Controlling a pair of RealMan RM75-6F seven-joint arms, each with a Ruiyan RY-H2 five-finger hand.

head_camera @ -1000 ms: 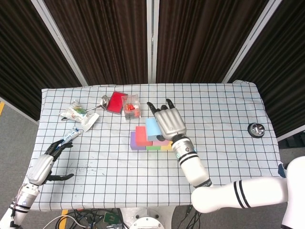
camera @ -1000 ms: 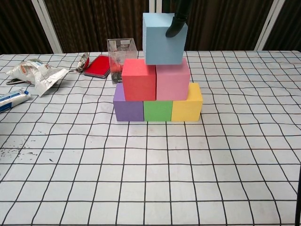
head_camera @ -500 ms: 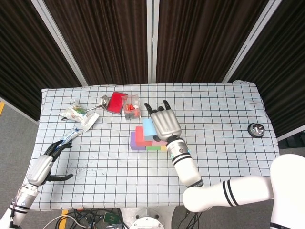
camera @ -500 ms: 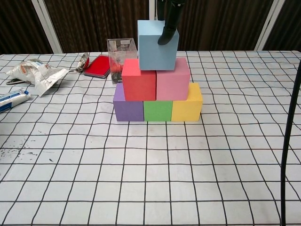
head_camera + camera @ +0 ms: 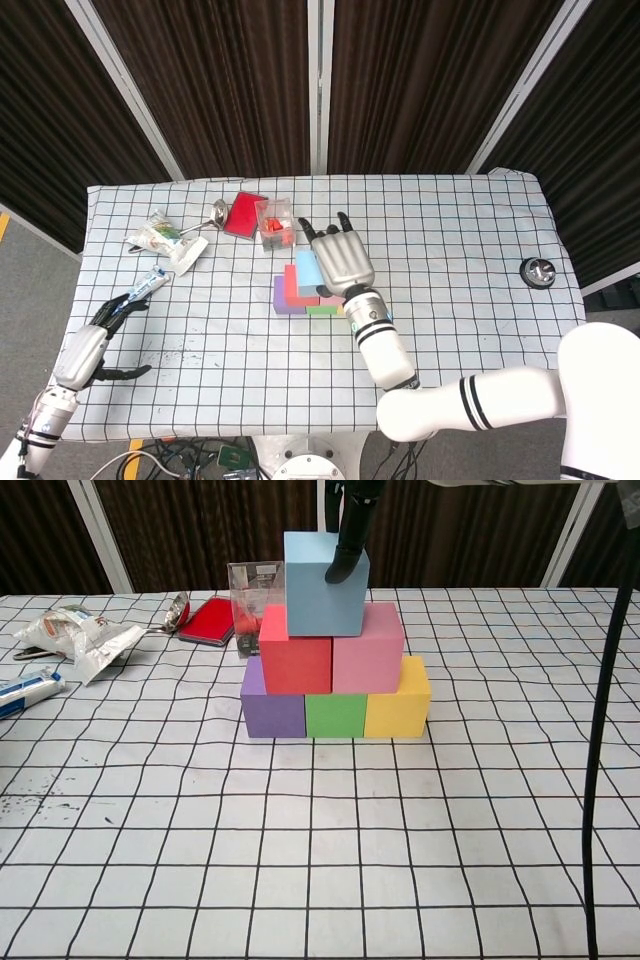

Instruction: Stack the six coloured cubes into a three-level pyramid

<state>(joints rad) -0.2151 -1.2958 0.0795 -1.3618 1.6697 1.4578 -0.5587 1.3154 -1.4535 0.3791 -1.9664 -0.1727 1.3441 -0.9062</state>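
- Fingers of the left hand [image 5: 88,345] spread loosely, holding nothing, low at the table [image 5: 320,860] edge.
- Light blue cube [image 5: 325,584] gripped in the right hand [image 5: 343,258], one dark finger [image 5: 347,550] down its front face.
- Below those fingers: red cube [image 5: 296,662], pink cube [image 5: 368,660].

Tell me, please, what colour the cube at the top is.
Light blue; chest view shows it best.
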